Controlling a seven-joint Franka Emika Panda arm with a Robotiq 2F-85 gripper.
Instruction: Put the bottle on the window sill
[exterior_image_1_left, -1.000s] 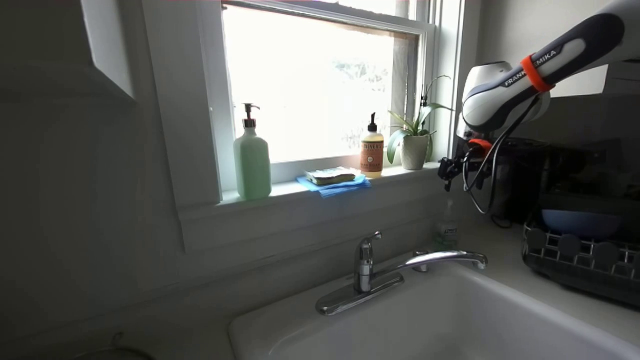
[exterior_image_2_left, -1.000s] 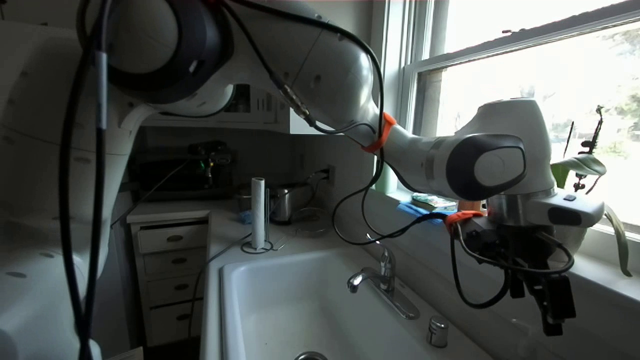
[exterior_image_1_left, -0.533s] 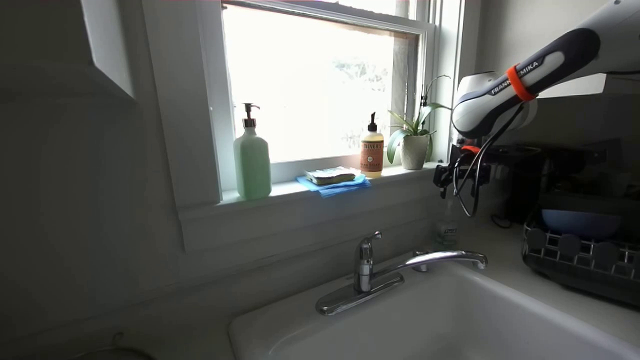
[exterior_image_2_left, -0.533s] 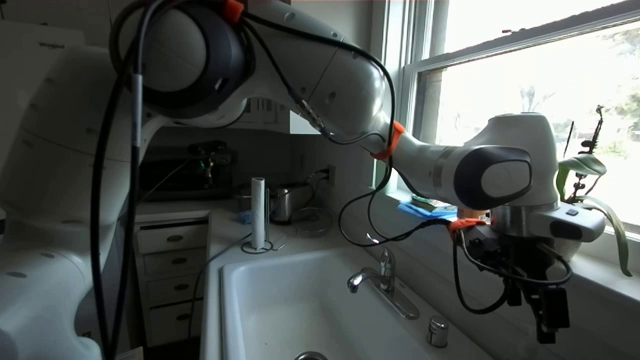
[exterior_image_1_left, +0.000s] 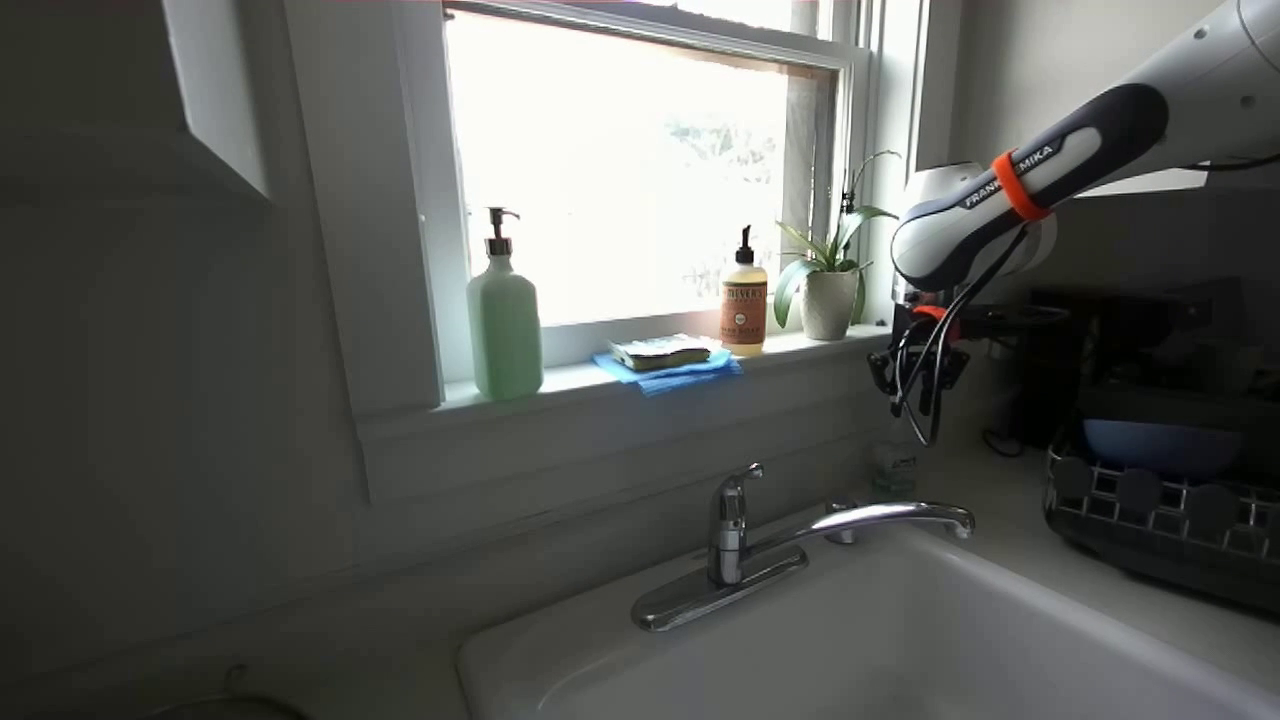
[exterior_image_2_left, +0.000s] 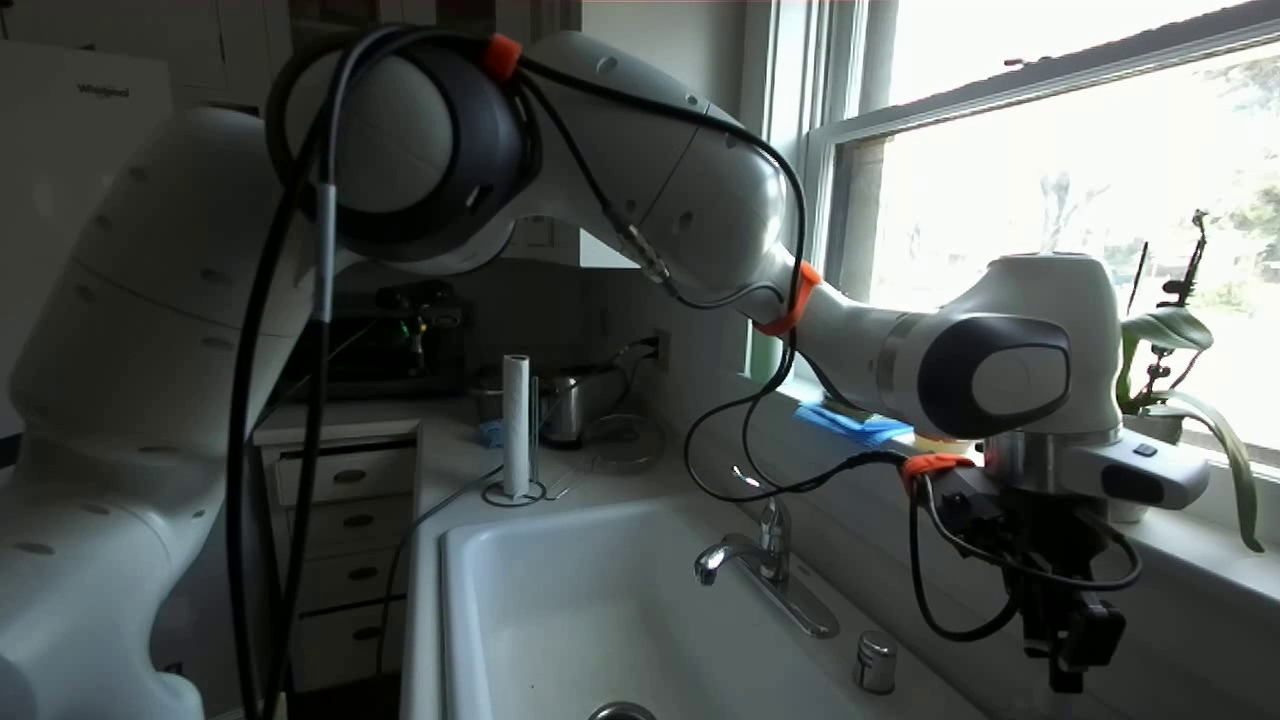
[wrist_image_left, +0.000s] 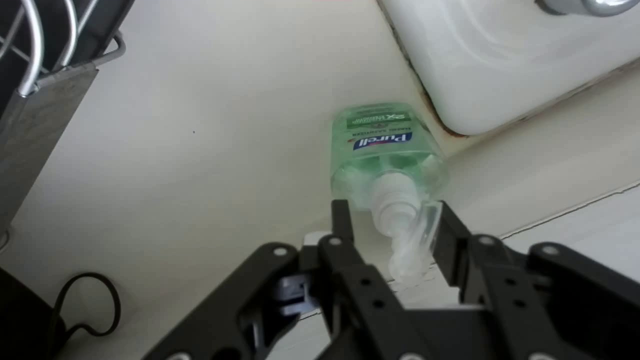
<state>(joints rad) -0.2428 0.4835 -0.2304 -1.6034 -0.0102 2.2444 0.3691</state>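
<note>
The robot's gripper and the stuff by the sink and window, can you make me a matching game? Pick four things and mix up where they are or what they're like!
Things:
1. faucet
2. gripper
3. cloth
4. Purell bottle

Places and states:
A. blue, lying on the window sill
B. standing on the counter near the corner of the sink
C. silvery, reaching out over the sink
D. open and pointing down

Right pairs: 1-C; 2-D; 3-A; 4-B
</note>
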